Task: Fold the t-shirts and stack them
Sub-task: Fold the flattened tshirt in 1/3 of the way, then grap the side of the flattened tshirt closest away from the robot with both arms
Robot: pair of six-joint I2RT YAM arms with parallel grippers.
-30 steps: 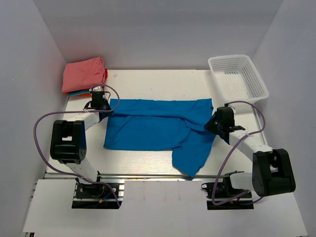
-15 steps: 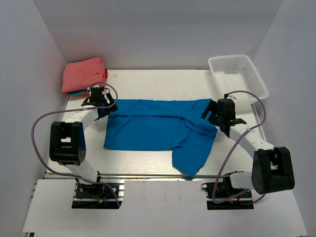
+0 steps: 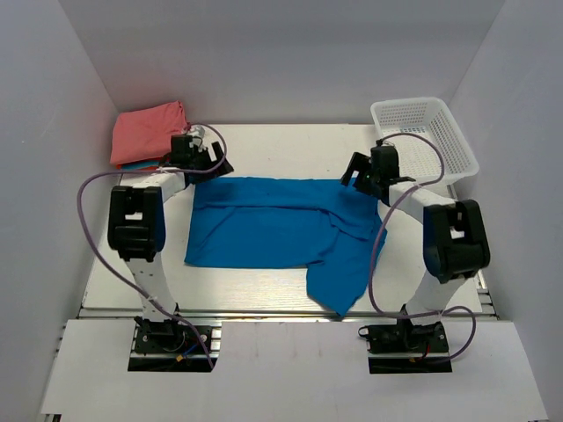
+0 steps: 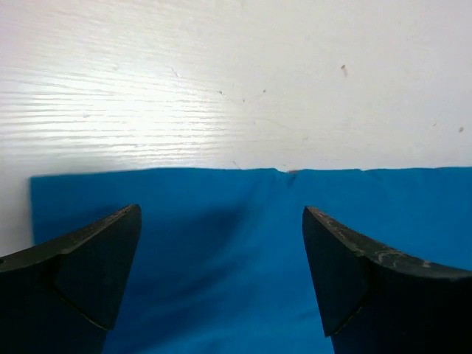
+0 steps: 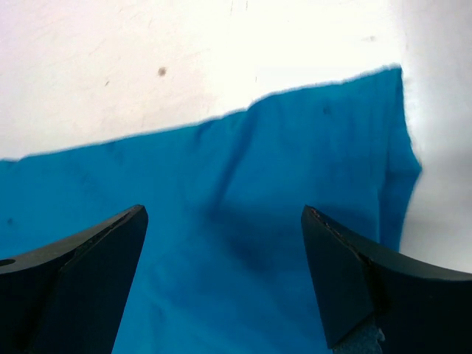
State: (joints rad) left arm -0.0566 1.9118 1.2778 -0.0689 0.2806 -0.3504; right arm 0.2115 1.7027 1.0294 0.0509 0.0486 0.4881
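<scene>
The bright blue t-shirt (image 3: 273, 224) lies spread on the white table (image 3: 281, 145), partly folded, with one flap hanging toward the near edge. The left gripper (image 3: 218, 165) hangs over the shirt's far left corner and the right gripper (image 3: 352, 174) over its far right corner. Both have their fingers spread wide with nothing between them, and each wrist view shows the cloth's far hem running across the gap. At the far left corner of the table sits a folded stack with the salmon-pink shirt (image 3: 149, 130) on top. The white mesh basket (image 3: 457, 145) stands at the far right.
</scene>
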